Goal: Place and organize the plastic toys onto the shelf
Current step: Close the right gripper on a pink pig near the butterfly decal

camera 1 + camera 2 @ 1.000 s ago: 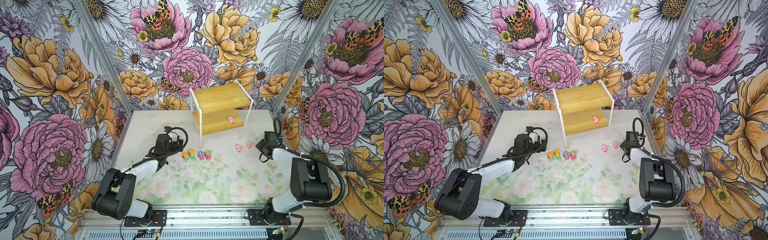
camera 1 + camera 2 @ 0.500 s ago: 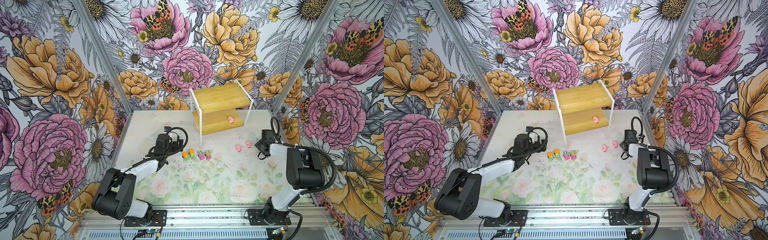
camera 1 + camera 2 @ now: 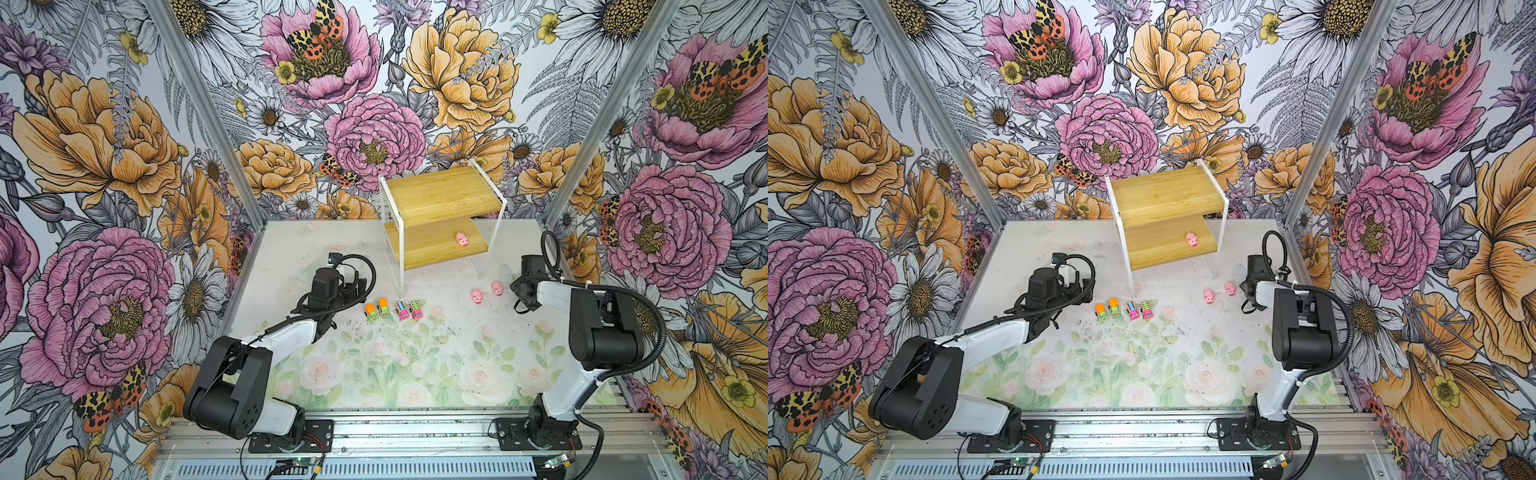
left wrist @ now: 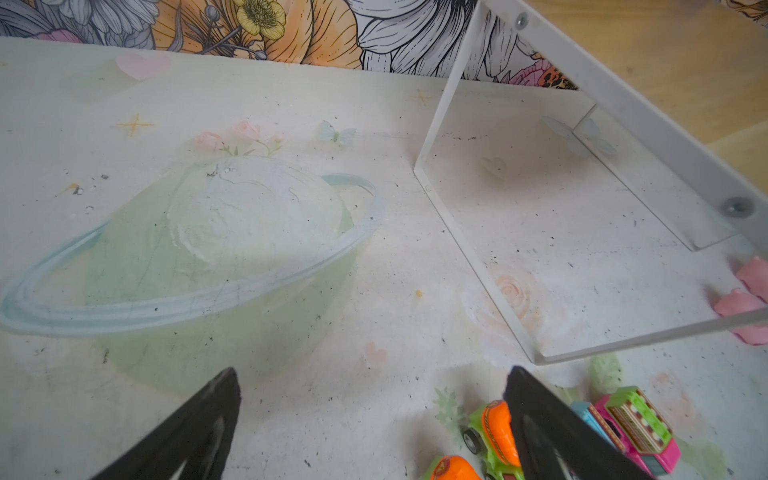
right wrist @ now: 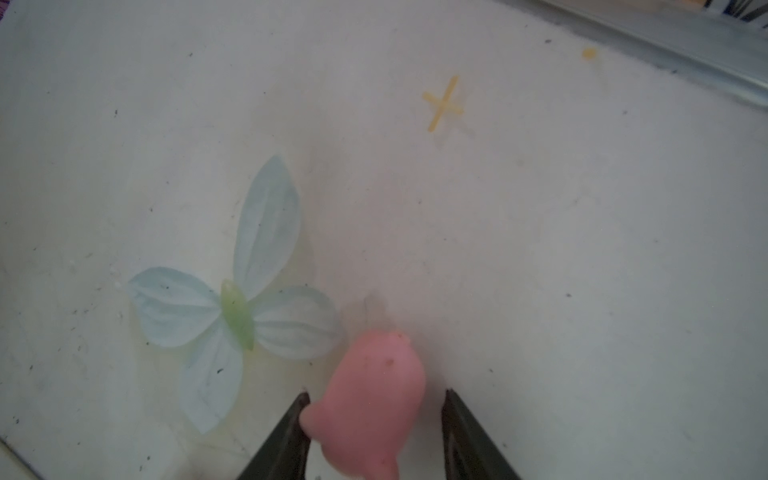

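Floral-walled counter: left pincer gapes wide; right pincer narrowly straddles 1 pink pig, gap beside 1 finger

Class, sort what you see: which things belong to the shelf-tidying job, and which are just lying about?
Job: shelf, four trucks, shelved pig, two table pigs, one of them at right end effector.
Just there: floral walls, printed mat, base rail.

Lab booth: floral walls, aluminium rail
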